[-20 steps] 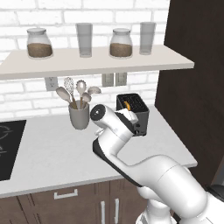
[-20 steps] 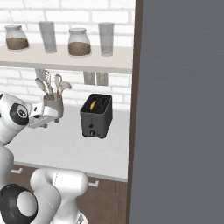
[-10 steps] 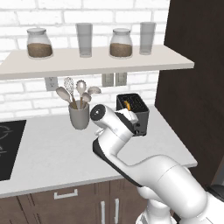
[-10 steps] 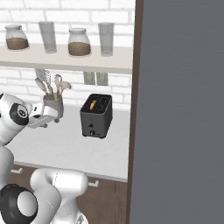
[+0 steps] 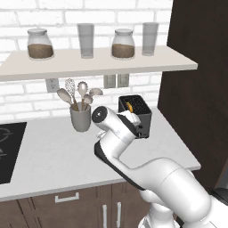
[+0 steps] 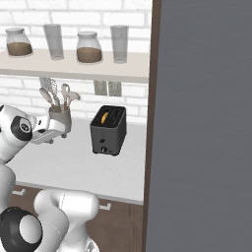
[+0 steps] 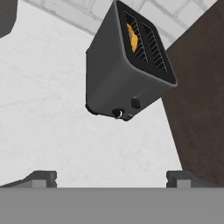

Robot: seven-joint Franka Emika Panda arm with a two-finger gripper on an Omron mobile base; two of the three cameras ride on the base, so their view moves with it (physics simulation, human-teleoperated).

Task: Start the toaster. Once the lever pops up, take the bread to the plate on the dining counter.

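Small boxy dark grey two-slot toaster with black top standing on white marbled worktop, just beside dark brown cabinet wall; also seen in right base view, near grey utensil cup. Flat slice of bread with orange-brown crust sitting down in one slot, edge showing above black grille. Small dark lever tab on narrow front face, round knob beside it.

Two-finger gripper spread about as wide as it goes, holding nothing, apart from toaster.

Handling judgement: lever stiff, sprung, small; best pressed from above with one fingertip, not pinched. Toaster light, likely to slide or tip under off-axis push. Bread light, crumbly, easily crushed; best pinched across flat faces at exposed top edge, gently.
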